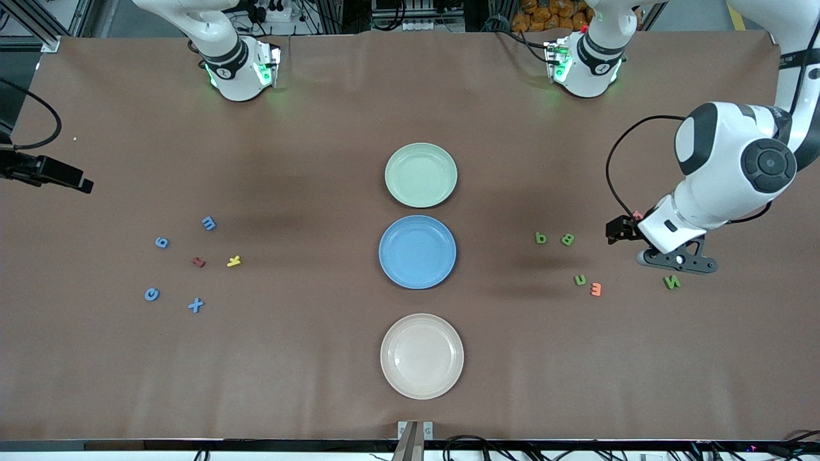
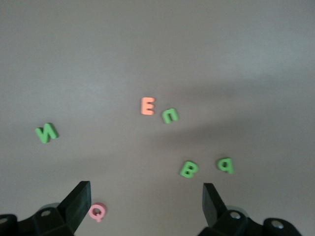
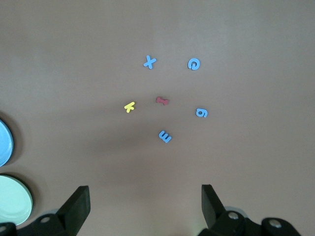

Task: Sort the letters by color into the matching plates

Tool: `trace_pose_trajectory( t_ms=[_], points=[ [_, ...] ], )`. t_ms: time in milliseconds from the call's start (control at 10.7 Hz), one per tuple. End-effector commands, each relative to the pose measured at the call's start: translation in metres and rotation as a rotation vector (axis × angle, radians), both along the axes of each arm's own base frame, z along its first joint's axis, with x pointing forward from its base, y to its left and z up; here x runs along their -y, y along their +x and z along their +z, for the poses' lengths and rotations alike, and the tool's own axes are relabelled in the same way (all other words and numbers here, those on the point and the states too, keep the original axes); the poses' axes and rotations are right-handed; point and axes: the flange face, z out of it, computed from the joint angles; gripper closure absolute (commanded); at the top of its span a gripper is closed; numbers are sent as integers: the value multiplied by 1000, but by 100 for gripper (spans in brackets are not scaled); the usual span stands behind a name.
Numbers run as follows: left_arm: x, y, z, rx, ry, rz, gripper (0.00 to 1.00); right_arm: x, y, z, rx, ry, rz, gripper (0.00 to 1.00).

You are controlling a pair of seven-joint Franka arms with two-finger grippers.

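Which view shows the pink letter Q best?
The left wrist view: the pink Q lies in plain sight between the open left gripper fingers. In the front view only a pink speck shows by the left arm's wrist. The right wrist view does not show it.

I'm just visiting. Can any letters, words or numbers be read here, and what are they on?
The only text is the foam letters lying on the table.
"N": green N
"B": green B
"E": orange E
"Q": pink Q
"x": blue x
"m": blue m
"G": blue G
"k": yellow k
Uncertain: green u-or-n, green p-or-d, blue 6-or-g.
Unreadable: red letter.
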Motion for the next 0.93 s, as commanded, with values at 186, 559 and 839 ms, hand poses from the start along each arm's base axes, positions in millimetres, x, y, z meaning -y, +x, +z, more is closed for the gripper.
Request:
trace_pose_trajectory(
  t_ms=[186,559,839],
  points=[
    [-56,20,-48,42,87,-50,0,26,14,-34,-10,8,-37,0],
    [-110,29,-81,70,71,-257,0,26,15,-113,-20,18,32,0],
    [-150,34,-115,108,65,-478,0,43,7,-125,-36,37,102,0]
  ],
)
